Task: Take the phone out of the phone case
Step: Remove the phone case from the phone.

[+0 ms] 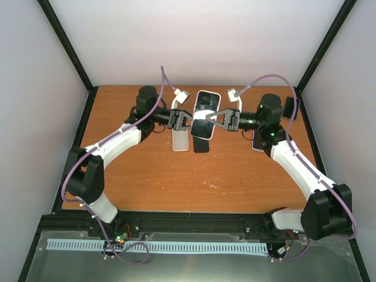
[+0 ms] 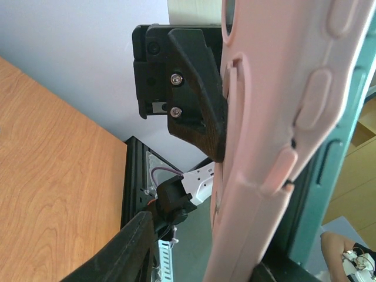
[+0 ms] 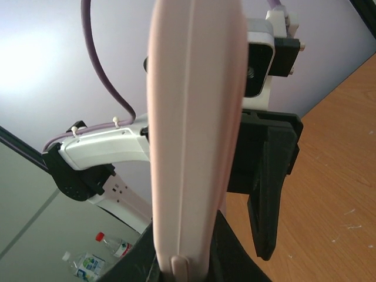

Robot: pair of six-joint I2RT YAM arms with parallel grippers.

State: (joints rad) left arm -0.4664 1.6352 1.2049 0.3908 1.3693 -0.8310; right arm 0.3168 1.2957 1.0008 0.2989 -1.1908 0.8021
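Phone [image 1: 206,108] partly out of pink phone case [image 2: 276,117], held in the air above the far middle of the counter [image 1: 176,176], right fingers [image 3: 239,258] clenched on one long edge, left fingers [image 2: 194,88] parted at the opposite edge, upper one touching the case, white handset [image 1: 180,141] and dark handset [image 1: 201,145] lying flat beneath.

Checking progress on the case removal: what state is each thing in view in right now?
Phone: partly out of its case, held up off the table.
Case: partly on the phone, between both grippers.
Right gripper: shut on the case.
Left gripper: jaws apart, one finger pressed against the case.
Dark phone: lying flat on the table.
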